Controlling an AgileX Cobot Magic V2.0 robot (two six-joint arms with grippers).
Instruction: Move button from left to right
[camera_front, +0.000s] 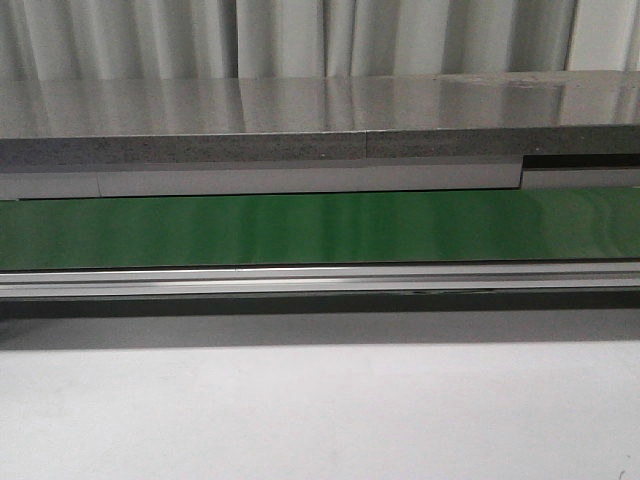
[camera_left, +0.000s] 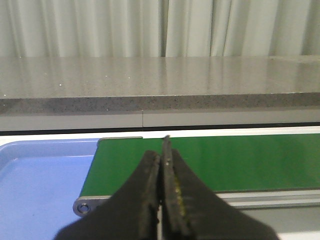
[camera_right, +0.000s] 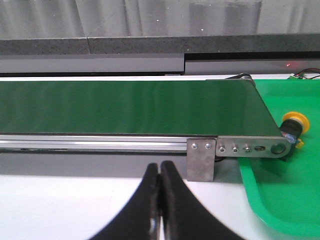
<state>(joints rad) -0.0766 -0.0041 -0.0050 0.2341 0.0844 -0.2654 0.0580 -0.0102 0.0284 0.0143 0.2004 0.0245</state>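
The button (camera_right: 291, 125) is lying on its side in the green tray (camera_right: 280, 200) at the right end of the green conveyor belt (camera_right: 125, 107), just beside the belt's end roller bracket, its yellow cap facing outward. Since that tray is sitting on the right side, the move is looking finished, or very nearly so; nothing is riding on the belt in the front view, and the blue tray (camera_left: 35, 185) at the belt's left end is showing no button in the part that is visible.

The left end effector (camera_left: 161, 200) is hanging low before the left end of the belt, its fingers pressed together and grasping nothing. The right end effector (camera_right: 160, 200) is hovering over the white surface (camera_right: 60, 210) in front of the belt, likewise clenched and empty, well apart from the button
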